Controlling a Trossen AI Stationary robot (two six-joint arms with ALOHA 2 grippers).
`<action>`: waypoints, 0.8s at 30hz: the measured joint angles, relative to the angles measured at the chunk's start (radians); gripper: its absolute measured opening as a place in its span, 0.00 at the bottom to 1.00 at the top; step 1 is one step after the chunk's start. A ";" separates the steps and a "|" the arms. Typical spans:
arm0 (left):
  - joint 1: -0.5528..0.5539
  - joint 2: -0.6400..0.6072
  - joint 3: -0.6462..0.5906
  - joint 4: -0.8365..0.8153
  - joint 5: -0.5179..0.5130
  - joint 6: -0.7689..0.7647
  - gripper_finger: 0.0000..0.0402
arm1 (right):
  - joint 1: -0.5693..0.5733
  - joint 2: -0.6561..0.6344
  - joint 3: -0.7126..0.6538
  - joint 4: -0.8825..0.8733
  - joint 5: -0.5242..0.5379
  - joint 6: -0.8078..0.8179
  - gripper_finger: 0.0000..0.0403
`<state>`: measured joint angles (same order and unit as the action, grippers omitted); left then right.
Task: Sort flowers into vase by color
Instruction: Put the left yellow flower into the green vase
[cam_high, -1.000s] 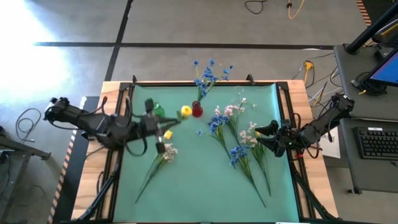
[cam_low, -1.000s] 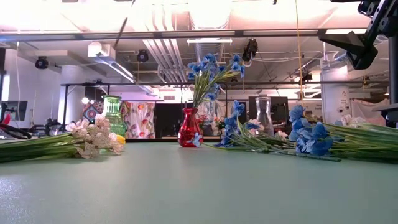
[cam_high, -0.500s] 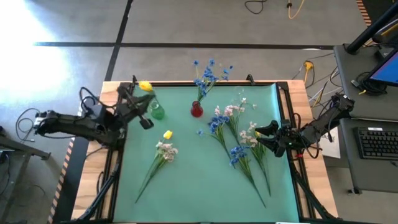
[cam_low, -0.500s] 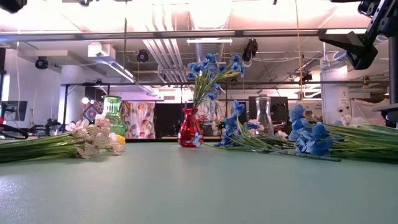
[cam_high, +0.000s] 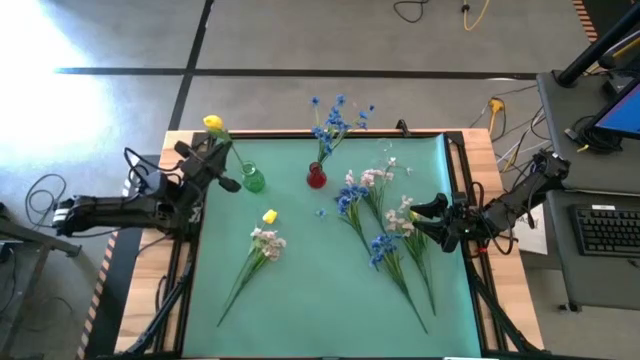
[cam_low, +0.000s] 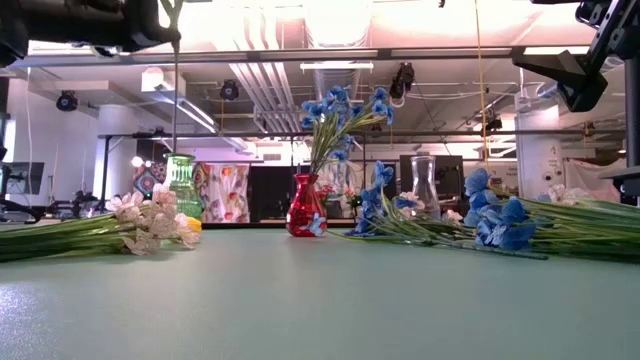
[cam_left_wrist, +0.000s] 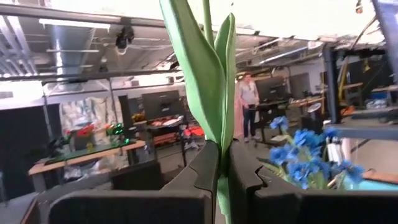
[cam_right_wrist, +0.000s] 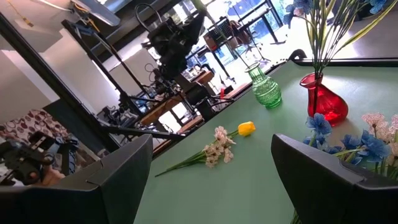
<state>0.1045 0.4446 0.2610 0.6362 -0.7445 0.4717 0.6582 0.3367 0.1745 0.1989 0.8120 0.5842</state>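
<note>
L gripper (cam_high: 212, 163) sits at the mat's (cam_high: 320, 300) 10 o'clock corner, jaws clamped tight on the green stem of a yellow tulip (cam_high: 213, 124), its bud out past the far-left edge, just at 10 o'clock of the green vase (cam_high: 252, 179). R gripper (cam_high: 432, 219) waits at 3 o'clock w/ jaws spread wide, nothing in them, beside the loose blue and pink-white flowers (cam_high: 385, 235). Red vase (cam_high: 316, 177) at 12 o'clock already holds blue blossoms (cam_high: 334, 115); another yellow bud (cam_high: 269, 216) and a pink-white spray (cam_high: 262, 245) lie at about 9 o'clock of centre.

Green vase (cam_high: 253, 181), red vase (cam_high: 316, 179), teal mat (cam_high: 320, 290), blue blossoms (cam_high: 335, 115), yellow bud (cam_high: 213, 124)
</note>
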 joint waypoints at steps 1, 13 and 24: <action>0.004 0.000 -0.003 -0.001 -0.002 0.000 0.00 | 0.000 0.000 0.000 0.000 0.000 0.000 0.79; 0.017 0.038 -0.009 0.000 -0.131 -0.109 0.00 | 0.000 0.000 0.000 0.000 0.000 0.000 0.79; 0.017 0.082 -0.009 -0.009 -0.145 -0.168 0.05 | 0.000 0.000 0.000 -0.001 0.000 0.000 0.79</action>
<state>0.1211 0.5270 0.2516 0.6273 -0.8898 0.3040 0.6586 0.3370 0.1745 0.1982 0.8124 0.5838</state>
